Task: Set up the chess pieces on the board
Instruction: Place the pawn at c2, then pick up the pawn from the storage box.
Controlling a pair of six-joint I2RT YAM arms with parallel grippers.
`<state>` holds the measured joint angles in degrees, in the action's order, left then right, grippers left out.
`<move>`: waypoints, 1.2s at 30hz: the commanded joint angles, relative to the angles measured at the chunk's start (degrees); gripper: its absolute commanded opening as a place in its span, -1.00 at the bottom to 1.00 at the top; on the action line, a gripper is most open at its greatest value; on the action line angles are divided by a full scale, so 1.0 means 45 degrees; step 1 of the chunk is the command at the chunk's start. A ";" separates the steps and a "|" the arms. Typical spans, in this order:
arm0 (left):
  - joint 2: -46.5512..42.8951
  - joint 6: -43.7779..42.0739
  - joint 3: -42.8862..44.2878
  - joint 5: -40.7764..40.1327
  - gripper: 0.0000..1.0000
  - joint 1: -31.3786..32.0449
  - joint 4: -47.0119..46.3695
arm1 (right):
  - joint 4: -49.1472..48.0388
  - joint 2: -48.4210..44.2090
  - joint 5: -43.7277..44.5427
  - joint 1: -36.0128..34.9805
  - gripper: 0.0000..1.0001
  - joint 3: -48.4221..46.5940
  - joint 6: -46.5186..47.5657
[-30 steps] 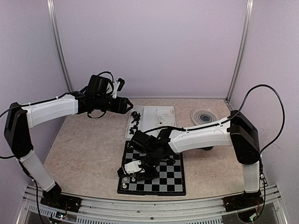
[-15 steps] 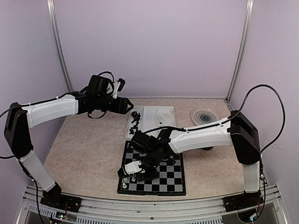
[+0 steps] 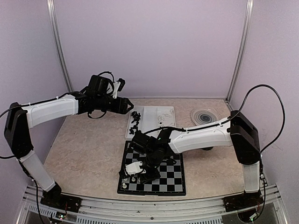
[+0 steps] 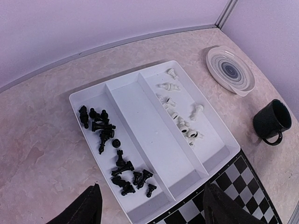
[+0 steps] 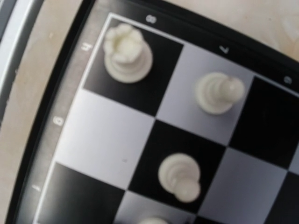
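The board (image 3: 173,179) lies at the near middle of the table. My right gripper (image 3: 130,173) hangs low over its near-left corner; its fingers are out of the right wrist view. That view shows the board's corner (image 5: 107,135) with a white rook (image 5: 127,53) on the corner square and two white pawns (image 5: 218,92) (image 5: 180,177) standing free. My left gripper (image 4: 152,205) hovers open and empty over the near end of the white tray (image 4: 149,126). Several black pieces (image 4: 105,130) lie in the tray's left compartment and several white pieces (image 4: 182,121) in its right one.
A striped plate (image 4: 231,70) sits to the right of the tray, with a black mug (image 4: 273,122) nearer to me. The tray (image 3: 149,116) butts against the board's far edge. Enclosure walls stand close at the back and on both sides.
The right gripper has shifted slightly over the board's corner. The left arm has not moved.
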<state>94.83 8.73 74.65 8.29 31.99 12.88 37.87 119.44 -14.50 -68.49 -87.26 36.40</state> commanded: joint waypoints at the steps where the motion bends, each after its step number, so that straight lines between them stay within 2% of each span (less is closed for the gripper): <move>1: -0.0182 -0.0180 0.0129 -0.0135 0.48 0.0135 0.0042 | 0.0514 -0.0094 0.0006 -0.0132 -0.31 -0.0152 0.0038; 7: -0.0155 -0.0358 0.0093 -0.0183 0.48 0.0203 0.0007 | 0.1277 -0.1431 -0.0282 0.0736 -0.22 -0.0028 0.0582; 13: -0.0017 -0.1006 0.0270 -0.0905 0.47 0.0772 0.0431 | 0.1979 -0.2771 -0.2160 0.4073 -0.19 -0.0631 0.0351; 18: 0.1201 -0.1271 0.1562 -0.1640 0.44 0.1698 0.1536 | 0.0363 -0.3229 -0.1511 0.7349 -0.31 -0.0569 -0.0505; 20: 0.1759 -0.1208 0.2113 -0.1967 0.43 0.2024 0.1893 | -0.0251 -0.3068 -0.0996 0.8004 -0.37 -0.0624 -0.0742; 23: 0.2405 -0.0698 0.2444 -0.2139 0.44 0.2283 0.1782 | -0.0808 -0.2491 -0.0172 0.8207 -0.39 -0.0908 -0.0679; 28: 0.2824 0.0427 0.2431 -0.1921 0.44 0.2397 0.1249 | -0.0016 -0.0264 -0.0118 0.8208 -0.37 -0.2878 -0.0934; 36: 0.2118 0.1099 0.1248 -0.2328 0.48 0.2398 0.0892 | 0.1220 0.2361 0.0105 0.8063 -0.29 -0.5101 -0.1333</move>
<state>107.26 11.55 82.89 -0.32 42.78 17.80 39.33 127.15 -14.72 -31.51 -107.20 32.03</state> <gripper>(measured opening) 0.736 0.345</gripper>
